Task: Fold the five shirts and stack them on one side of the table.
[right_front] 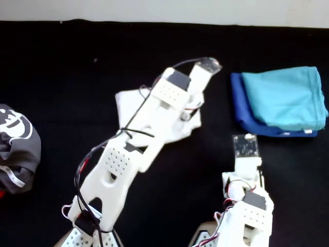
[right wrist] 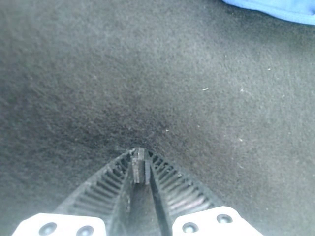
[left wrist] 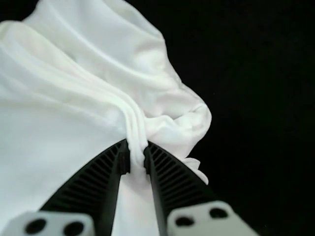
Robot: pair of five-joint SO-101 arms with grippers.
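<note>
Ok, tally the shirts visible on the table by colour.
White shirt: 1
Turquoise shirt: 1
Blue shirt: 1
Dark grey printed shirt: 1
Red shirt: 1
Total: 5

Overhead above table [right_front: 61, 67]; wrist cameras close

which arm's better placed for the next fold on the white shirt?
Left, probably. The left gripper is shut on a bunched fold of the white shirt. The right gripper is shut on nothing, over the bare black table cover, apart from the blue shirt.
</note>
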